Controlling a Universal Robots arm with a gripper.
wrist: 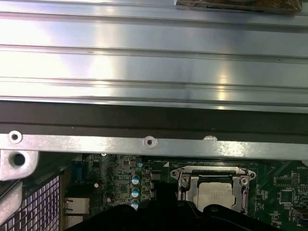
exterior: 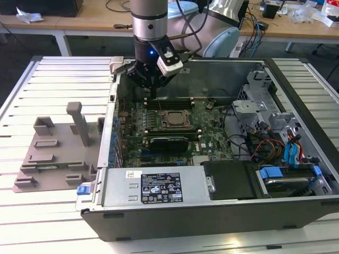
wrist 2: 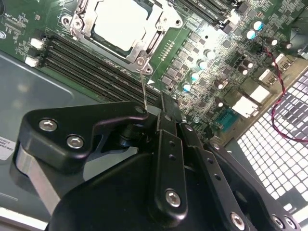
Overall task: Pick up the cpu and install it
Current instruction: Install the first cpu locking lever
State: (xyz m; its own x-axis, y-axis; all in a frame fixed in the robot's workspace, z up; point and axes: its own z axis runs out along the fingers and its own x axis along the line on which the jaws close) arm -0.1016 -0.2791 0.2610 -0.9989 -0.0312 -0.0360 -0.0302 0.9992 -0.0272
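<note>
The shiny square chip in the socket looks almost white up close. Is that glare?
Probably: in the second wrist view the silver-grey square cpu is washed out by reflected light, its surface detail gone; in the first wrist view it reads grey, while the ribbed metal table carries bright streaks.

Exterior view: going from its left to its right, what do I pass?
Grey fixture plate → end effector above the motherboard → cpu in its socket → grey drive cage → blue cables.

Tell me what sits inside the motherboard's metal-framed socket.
A flat silver-grey cpu lies inside the socket frame, also seen in the first wrist view. The contacts beneath it are covered.
</note>
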